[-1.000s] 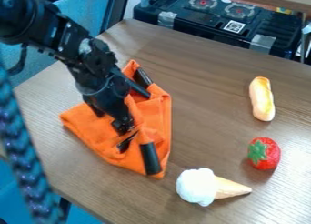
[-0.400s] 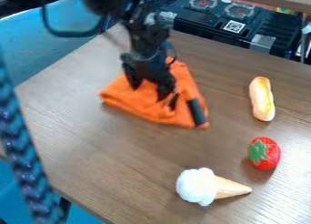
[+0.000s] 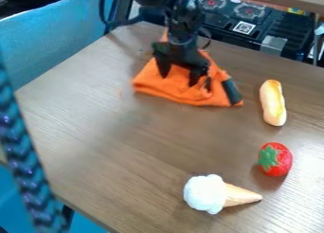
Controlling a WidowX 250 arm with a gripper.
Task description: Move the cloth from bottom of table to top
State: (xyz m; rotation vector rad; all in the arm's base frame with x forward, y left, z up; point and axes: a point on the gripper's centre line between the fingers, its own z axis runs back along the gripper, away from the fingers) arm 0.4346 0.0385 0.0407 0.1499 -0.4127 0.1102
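At the 9 o'clock side, a braided cord [image 3: 25, 161] crosses the view in front of the bench [image 3: 114, 142]. Next, toward 12 o'clock, the orange cloth [image 3: 171, 90] lies bunched on the far part of the bench, its dark-banded corner pointing to about 4 o'clock. The gripper [image 3: 179, 77] hangs down over it, jaws spread, orange fabric showing between them; whether they nip any fold I cannot tell. Further right sit an ice cream cone [image 3: 212, 194] near 5 o'clock, a strawberry [image 3: 276, 160] near 4 and a bread roll [image 3: 273, 104] near 3.

The task looks mostly done: the cloth is in the top half. What seems left is perhaps a small nudge toward 12 o'clock, then lifting the gripper clear.
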